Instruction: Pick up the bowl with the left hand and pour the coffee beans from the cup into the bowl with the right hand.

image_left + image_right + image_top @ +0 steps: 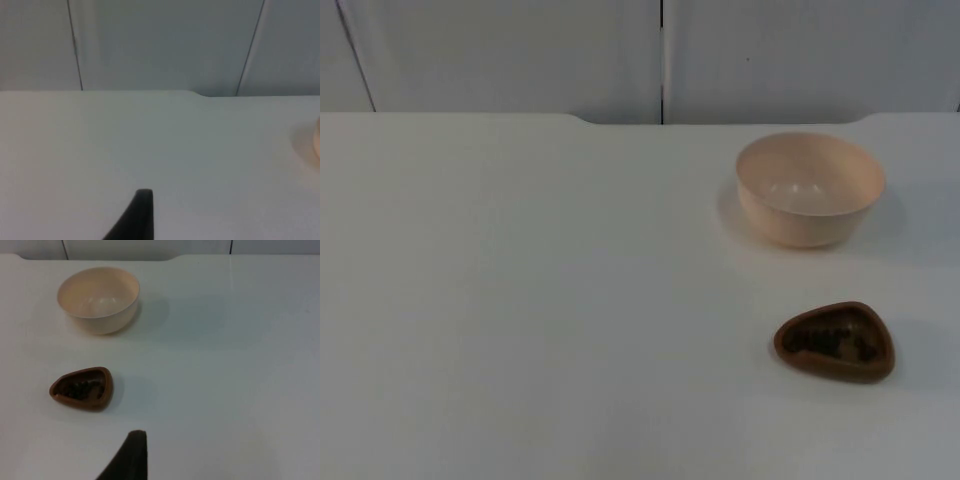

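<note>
We see a pale peach bowl [810, 188] standing upright on the white table [520, 300], toward its right side near the grey partition wall [500, 50]; its inside looks bare. Nearer the front, well apart from it, sits a small brown cup [835, 341] with rounded corners, holding dark coffee beans [832, 342]. A black fingertip of the left gripper [135, 217] and one of the right gripper [127, 457] hang over the table; how wide either pincer stands, we cannot tell.
</note>
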You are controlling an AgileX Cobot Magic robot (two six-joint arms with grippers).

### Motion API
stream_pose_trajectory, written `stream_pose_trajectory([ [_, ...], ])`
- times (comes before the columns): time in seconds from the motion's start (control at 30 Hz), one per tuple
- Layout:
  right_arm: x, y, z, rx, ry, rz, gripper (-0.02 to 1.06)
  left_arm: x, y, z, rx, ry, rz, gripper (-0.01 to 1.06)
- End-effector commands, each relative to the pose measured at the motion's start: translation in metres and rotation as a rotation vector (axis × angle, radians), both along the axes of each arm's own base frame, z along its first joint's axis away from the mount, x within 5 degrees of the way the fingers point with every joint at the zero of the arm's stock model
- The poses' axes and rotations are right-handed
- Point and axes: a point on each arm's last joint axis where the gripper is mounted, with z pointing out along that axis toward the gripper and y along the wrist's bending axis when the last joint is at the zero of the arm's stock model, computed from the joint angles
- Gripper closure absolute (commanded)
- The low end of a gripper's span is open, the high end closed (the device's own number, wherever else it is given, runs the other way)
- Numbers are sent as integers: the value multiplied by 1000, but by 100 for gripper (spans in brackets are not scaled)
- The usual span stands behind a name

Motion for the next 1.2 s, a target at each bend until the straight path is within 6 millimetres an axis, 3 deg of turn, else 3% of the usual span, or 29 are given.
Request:
stream_pose_trajectory([
  [0.0,0,0,0,-3,-8,-5,-1,3,-1,3,-10,-4,-4,0],
  [0.5,0,0,0,-3,-8,-5,-1,18,-1,3,3,73,-17,0],
  [0.7,0,0,0,-3,-8,-5,-1,28,-3,15,-3,76,-37,0],
  [1.17,0,0,0,-3,-8,-5,-1,72,-4,44,-1,112,-67,0],
])
